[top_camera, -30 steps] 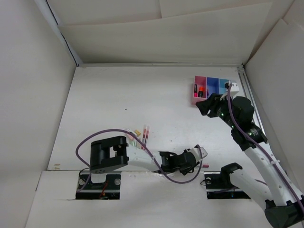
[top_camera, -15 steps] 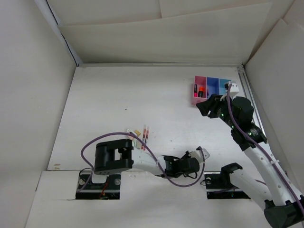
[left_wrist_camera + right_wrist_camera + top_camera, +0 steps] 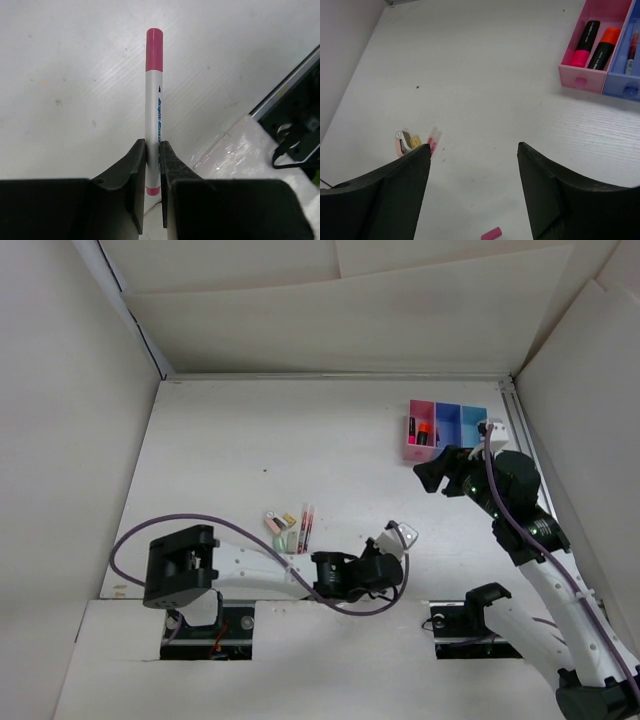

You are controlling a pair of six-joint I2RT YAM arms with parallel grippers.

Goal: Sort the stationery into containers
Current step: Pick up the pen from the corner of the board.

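pen (image 3: 154, 100): white, pink ends | bin (image 3: 580, 80): pink | first highlighter (image 3: 586, 42): black, pink cap | second highlighter (image 3: 604, 48): black, orange cap

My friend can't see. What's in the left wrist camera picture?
The black left hand pinches a thin white pen with pink ends near its lower end. The pen points straight away, with the white table behind it.

A white worktop (image 3: 330, 440) is enclosed by pale panels (image 3: 330, 320); a small dark speck (image 3: 265, 471) is seen on it.
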